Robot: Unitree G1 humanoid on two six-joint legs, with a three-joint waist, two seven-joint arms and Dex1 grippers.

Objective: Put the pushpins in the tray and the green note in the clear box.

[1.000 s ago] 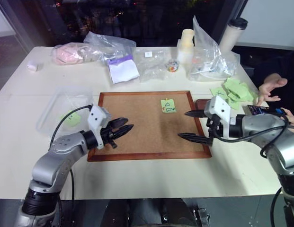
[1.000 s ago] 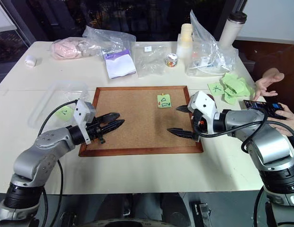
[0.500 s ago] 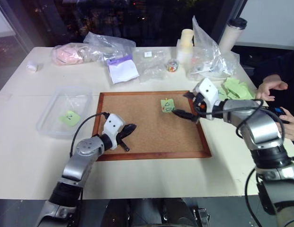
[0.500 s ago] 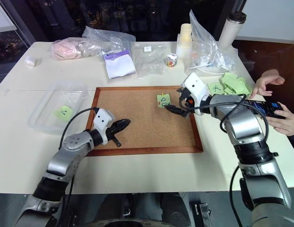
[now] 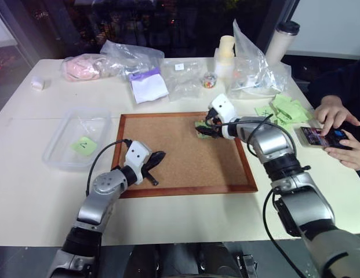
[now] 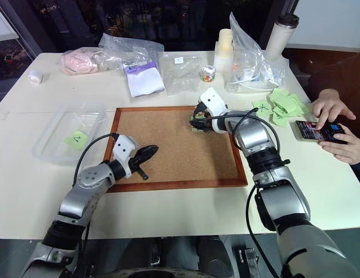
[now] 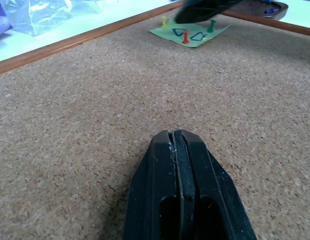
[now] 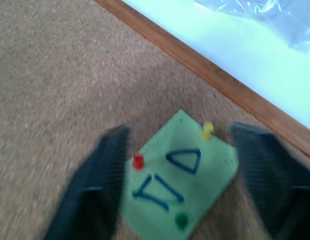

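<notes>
The green note (image 8: 194, 187) with drawn triangles lies at the far right of the corkboard (image 5: 180, 165). Three pushpins stand in it: a red one (image 8: 138, 161), a yellow one (image 8: 207, 130) and a green one (image 8: 181, 219). My right gripper (image 8: 179, 131) hovers just over the note, open, one finger on each side of it. My left gripper (image 5: 155, 157) is shut and empty, resting on the cork near the board's near left edge. The clear box (image 5: 95, 123) sits left of the board with a ticked green note inside. The tray's dark rim (image 7: 254, 14) shows beyond the note.
A person's hands hold a phone (image 5: 326, 136) at the right table edge. Loose green notes (image 5: 287, 109) lie near it. Plastic bags (image 5: 185, 78), a small jar (image 5: 211, 80) and a tall cup (image 5: 282, 40) line the back of the table.
My right gripper has swung away from the board's right edge, forward and left, to the note. My left gripper sank onto the cork and closed. The person's hands went to the phone.
</notes>
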